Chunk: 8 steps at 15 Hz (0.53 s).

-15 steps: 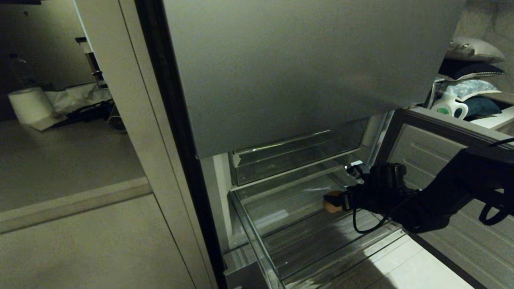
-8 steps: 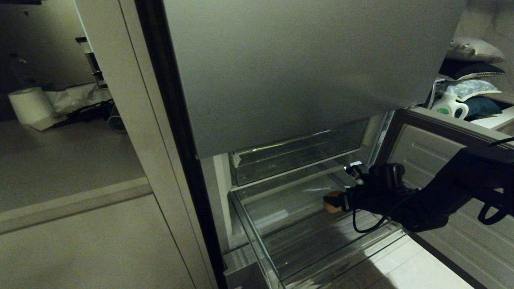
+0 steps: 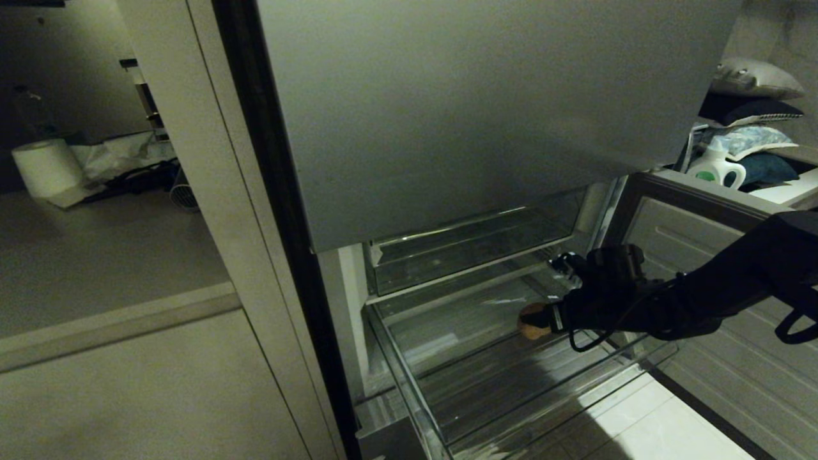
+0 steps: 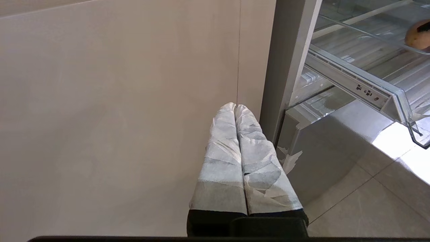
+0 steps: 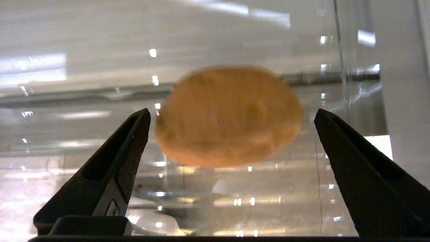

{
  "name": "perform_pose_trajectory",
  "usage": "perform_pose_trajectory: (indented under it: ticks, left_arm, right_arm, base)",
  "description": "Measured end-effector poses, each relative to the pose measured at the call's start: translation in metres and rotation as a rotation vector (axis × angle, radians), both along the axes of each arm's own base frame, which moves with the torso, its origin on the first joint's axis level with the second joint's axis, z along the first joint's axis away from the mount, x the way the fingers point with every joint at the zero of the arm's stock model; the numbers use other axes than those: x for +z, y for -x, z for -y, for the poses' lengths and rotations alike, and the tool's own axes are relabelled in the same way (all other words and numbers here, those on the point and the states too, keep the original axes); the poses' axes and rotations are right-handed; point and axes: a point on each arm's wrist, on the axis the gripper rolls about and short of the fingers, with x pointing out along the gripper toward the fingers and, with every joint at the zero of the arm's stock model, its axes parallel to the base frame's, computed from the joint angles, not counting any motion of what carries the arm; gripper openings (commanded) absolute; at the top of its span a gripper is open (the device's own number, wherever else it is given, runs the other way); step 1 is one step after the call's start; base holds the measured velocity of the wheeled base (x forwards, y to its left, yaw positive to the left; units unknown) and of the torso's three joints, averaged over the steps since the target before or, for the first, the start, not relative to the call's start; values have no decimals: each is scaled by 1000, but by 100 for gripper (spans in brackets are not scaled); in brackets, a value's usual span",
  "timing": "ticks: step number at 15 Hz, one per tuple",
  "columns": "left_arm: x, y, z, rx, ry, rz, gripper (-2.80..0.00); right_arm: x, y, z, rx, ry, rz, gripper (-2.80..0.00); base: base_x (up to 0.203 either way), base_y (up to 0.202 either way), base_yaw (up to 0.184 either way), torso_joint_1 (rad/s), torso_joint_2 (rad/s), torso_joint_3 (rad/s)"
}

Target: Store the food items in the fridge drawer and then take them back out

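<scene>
Right claw [image 5: 231, 114] spread wide around a blurred, perhaps dimpled, orange-brown lump [image 5: 229, 116], clear ridged drawer [image 3: 409, 390] beneath.

Head view is dim and murky: the grey fridge door panel [image 3: 486, 108] reads flat, the room at left sinks into shadow. One hard bright patch hits the floor tiles [image 3: 664, 421] at lower right, glinting off the fridge drawer [image 3: 415, 396]. Straight edges bow toward the frame borders. Left wrist view is brighter, evenly lit and sharp. Right wrist view glitters with glare specks on clear plastic; the orange-brown lump [image 5: 228, 116] looks smeared, possibly motion blur.
</scene>
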Motion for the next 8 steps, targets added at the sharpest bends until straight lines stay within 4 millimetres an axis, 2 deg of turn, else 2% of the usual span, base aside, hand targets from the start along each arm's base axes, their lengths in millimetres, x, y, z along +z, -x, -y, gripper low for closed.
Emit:
perform_pose_trajectory:
  ticks: [8]
  left_arm:
    - [0, 0, 0, 0, 0, 0, -280]
  right_arm:
    - [-3, -9, -1, 0, 5, -39, 0]
  base:
    - [0, 0, 0, 0, 0, 0]
